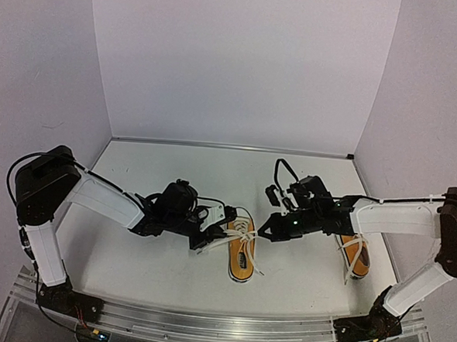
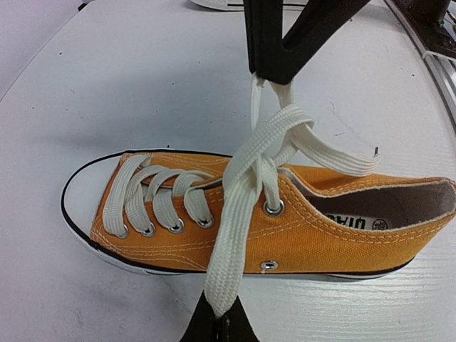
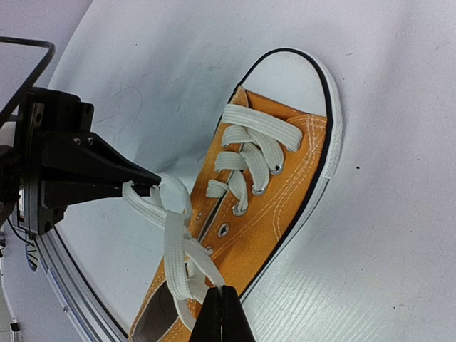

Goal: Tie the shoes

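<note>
One orange shoe (image 1: pixel 241 255) lies on the table between my two grippers, toe pointing away from the arms. My left gripper (image 1: pixel 209 236) is at its left side, shut on a loop of white lace (image 2: pixel 234 242); its jaws meet at the bottom of the left wrist view (image 2: pixel 217 317). My right gripper (image 1: pixel 265 229) is at the shoe's right side, shut on another stretch of the lace (image 3: pixel 173 242), which crosses over the tongue. It shows shut in its own view (image 3: pixel 226 293). The second shoe (image 1: pixel 354 258) lies to the right, partly hidden under my right arm.
An aluminium rail (image 1: pixel 219 322) runs along the table's near edge. White walls close in the back and both sides. The right arm's cable loops above its wrist (image 1: pixel 279 170).
</note>
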Tool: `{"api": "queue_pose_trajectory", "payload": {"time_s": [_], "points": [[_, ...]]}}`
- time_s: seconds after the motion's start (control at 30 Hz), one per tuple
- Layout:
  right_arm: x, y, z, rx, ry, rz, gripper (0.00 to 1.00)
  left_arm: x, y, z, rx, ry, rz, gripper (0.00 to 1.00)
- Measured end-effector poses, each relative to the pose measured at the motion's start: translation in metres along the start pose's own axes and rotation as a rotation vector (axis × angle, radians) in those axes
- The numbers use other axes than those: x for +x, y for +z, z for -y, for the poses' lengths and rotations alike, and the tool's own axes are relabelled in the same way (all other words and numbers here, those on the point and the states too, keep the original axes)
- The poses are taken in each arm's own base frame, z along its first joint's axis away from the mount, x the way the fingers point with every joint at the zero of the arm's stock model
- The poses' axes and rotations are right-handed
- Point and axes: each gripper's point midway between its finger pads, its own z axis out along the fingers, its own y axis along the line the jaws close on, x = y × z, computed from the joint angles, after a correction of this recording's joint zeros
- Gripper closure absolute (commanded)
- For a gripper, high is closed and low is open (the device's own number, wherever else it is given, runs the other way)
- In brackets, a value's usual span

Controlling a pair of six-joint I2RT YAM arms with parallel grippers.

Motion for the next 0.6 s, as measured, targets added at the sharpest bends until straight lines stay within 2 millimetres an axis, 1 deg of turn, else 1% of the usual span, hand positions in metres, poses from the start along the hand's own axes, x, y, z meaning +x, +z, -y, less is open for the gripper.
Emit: {"api": "queue_pose_trajectory", "payload": {"time_s": [0.37, 0.6], "points": [[0.011, -0.001, 0.02, 0.055, 0.023, -0.01, 1.0, 0.008, -0.007, -0.003, -0.036, -0.005, -0.034, 1.0], [0.017, -0.007, 0.033, 0.096, 0.041, -0.008, 1.0, 0.018, -0.01, -0.006, -0.066, -0.013, -0.069, 1.0]]}}
